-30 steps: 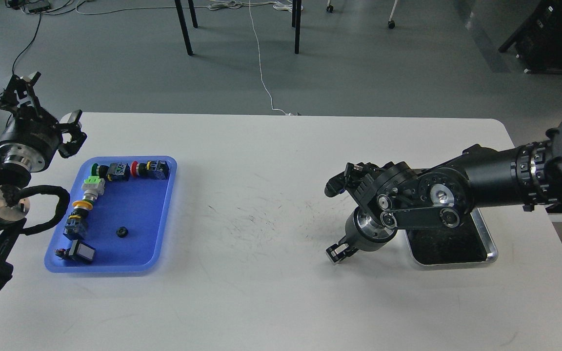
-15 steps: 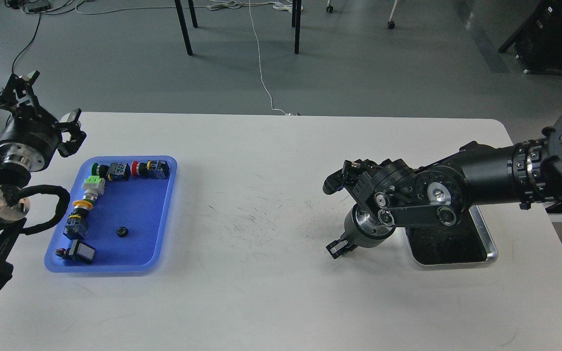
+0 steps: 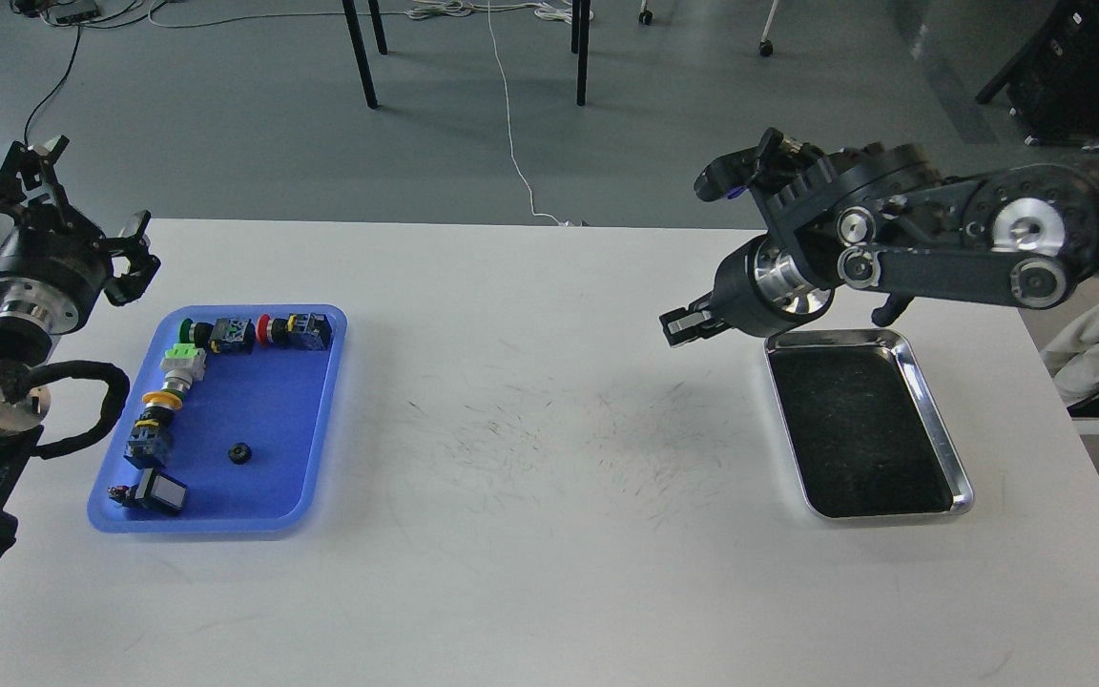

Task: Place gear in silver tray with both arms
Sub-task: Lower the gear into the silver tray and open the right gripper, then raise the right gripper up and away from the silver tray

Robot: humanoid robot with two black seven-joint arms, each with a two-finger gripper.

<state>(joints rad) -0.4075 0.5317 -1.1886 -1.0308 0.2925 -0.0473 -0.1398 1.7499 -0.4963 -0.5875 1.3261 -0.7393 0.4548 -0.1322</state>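
Note:
The gear (image 3: 240, 453) is small and black and lies in the blue tray (image 3: 316, 429), near its front middle. The silver tray (image 3: 937, 420) stands empty at the right of the table, its dark bottom fully in view. My left gripper (image 3: 92, 196) is open and empty, raised past the table's far left corner, behind the blue tray. My right gripper (image 3: 688, 324) hangs in the air just left of the silver tray's far left corner and points left. Its fingers are dark and cannot be told apart. Nothing shows in it.
The blue tray also holds several push-button switches, in a row along its far edge (image 3: 268, 332) and down its left side (image 3: 160, 410). The white table (image 3: 530, 534) carries dark scuff marks in its middle. Chair legs and cables are on the floor behind.
My right arm has lifted and swung back and to the right, off the silver tray, which is now uncovered. My left gripper has shifted slightly to the left.

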